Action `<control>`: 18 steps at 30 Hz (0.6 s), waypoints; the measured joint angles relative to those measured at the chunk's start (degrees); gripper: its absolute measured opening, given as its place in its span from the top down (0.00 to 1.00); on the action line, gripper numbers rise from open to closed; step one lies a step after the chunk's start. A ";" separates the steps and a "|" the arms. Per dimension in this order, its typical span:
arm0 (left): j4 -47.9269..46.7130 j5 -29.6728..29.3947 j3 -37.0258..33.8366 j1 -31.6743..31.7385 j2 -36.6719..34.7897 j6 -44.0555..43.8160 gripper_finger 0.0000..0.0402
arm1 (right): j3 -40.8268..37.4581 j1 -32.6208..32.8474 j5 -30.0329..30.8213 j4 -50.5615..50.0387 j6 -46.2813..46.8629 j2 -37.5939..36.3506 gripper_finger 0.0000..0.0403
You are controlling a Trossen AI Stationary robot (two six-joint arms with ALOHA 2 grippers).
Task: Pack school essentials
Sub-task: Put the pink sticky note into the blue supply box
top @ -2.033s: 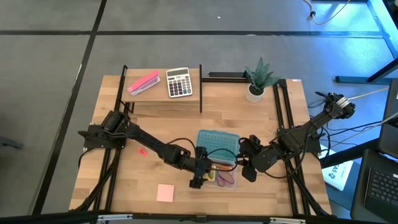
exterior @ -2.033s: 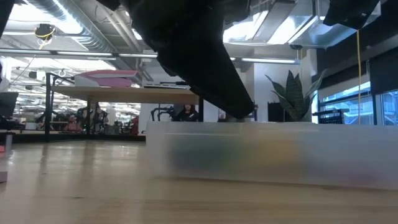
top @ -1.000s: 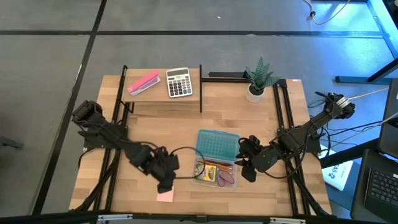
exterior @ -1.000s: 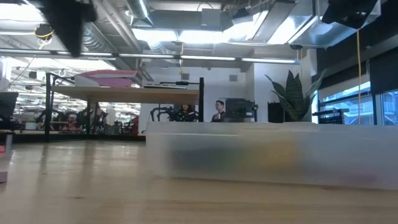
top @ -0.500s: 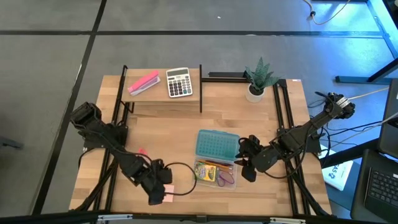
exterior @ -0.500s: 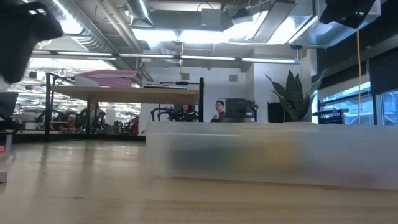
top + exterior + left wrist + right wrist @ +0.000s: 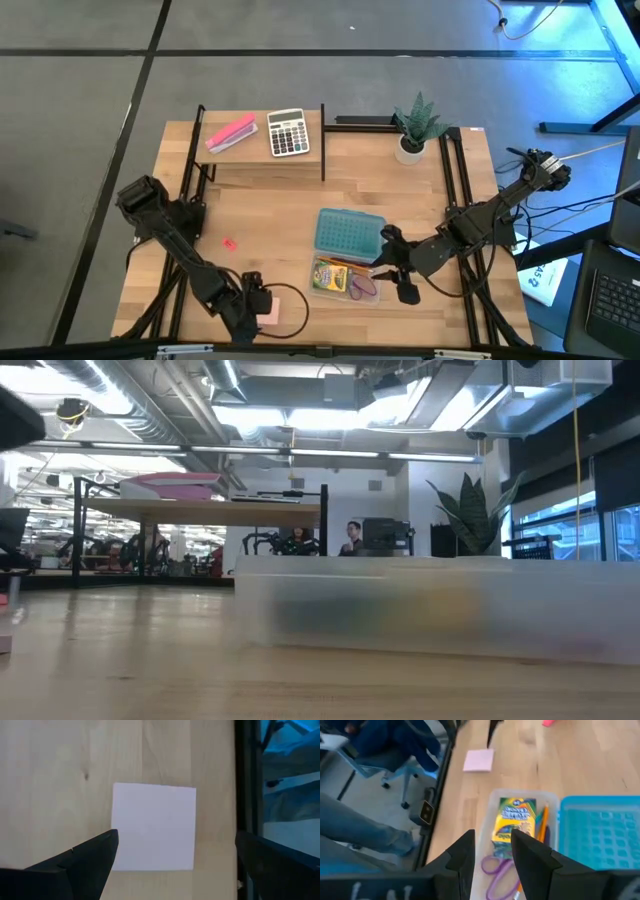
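The square pink notepad (image 7: 270, 312) lies flat near the table's front edge. It looks pale in the left wrist view (image 7: 154, 826). My left gripper (image 7: 250, 305) (image 7: 176, 835) hovers open just over it, one finger on each side, touching nothing. The clear box (image 7: 345, 280) holds the yellow-green crayon box (image 7: 515, 820), the purple-handled scissors (image 7: 497, 870) and the orange pencil (image 7: 542, 820). My right gripper (image 7: 388, 268) (image 7: 492, 834) hangs over the box's right end, its fingers a little apart with nothing between them. A tiny red eraser (image 7: 228, 243) lies on the wood left of the box.
The blue lid (image 7: 350, 232) lies just behind the clear box. A raised shelf at the back left carries a pink block (image 7: 231, 133) and a calculator (image 7: 288, 132). A potted plant (image 7: 415, 128) stands at the back right. Black frame rails (image 7: 458, 190) run along both sides.
My left gripper has swung from beside the clear box toward the table's near left corner and come over the pink notepad, staying open. My right gripper has rolled at the wrist and tipped where it hangs. Nothing on the table has moved.
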 joint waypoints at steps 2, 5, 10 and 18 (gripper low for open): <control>0.08 -0.46 0.00 -0.32 1.13 -0.11 0.02 | 0.00 0.00 0.01 0.06 0.04 0.00 0.68; 0.86 -2.05 0.00 -0.66 2.75 -0.13 0.02 | 0.00 -0.04 0.04 0.11 0.32 0.00 0.68; 1.10 -2.81 0.00 -0.46 3.78 -0.15 0.02 | 0.00 -0.04 0.05 0.40 0.32 0.00 0.68; 1.24 -4.09 0.00 -0.44 3.83 -0.21 0.02 | 0.00 -0.04 0.05 -0.22 0.45 0.00 0.68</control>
